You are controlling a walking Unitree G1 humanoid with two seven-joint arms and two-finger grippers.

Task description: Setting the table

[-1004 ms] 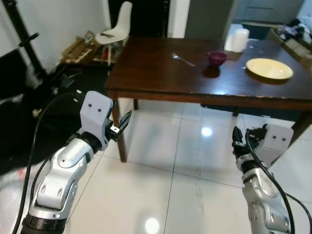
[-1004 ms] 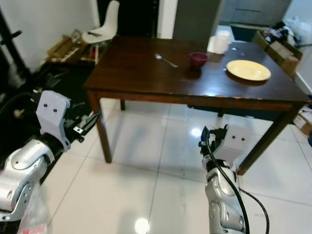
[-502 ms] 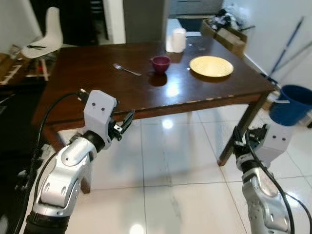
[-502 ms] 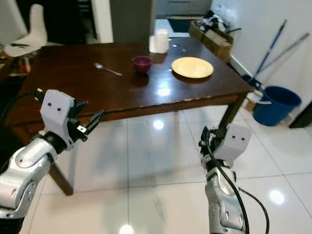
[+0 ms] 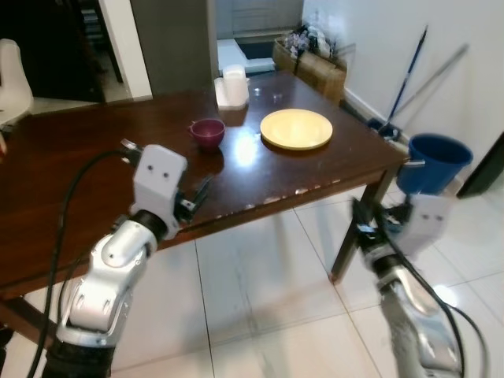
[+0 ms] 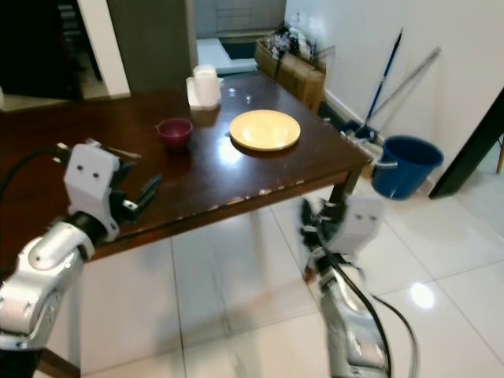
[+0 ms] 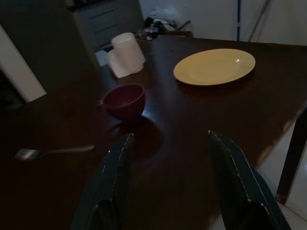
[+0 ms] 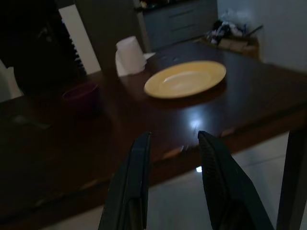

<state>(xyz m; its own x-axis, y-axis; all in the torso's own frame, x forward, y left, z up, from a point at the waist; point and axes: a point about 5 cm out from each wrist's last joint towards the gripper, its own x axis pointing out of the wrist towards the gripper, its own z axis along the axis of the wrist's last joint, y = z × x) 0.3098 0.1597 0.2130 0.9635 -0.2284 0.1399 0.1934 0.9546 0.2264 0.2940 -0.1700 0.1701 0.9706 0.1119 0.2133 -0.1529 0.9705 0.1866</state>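
A yellow plate (image 5: 296,128) lies on the dark wooden table (image 5: 94,181) near its right end. A maroon bowl (image 5: 207,131) stands to the plate's left. A fork (image 7: 53,152) lies further left still. My left gripper (image 5: 197,193) hovers open and empty over the table's near edge, short of the bowl (image 7: 123,100). My right gripper (image 6: 315,228) is lower, in front of the table's near right corner, open and empty, facing the plate (image 8: 185,78).
A white roll (image 5: 233,85) stands behind the bowl. A blue bucket (image 5: 431,161) and a mop (image 5: 409,71) are by the right wall. A cluttered box (image 5: 311,59) lies past the table's far end. The table leg (image 5: 354,236) stands beside my right arm.
The camera has swung right and come closer, so the table's right end, the bucket and the wall are now in view. Both grippers stay open and empty.
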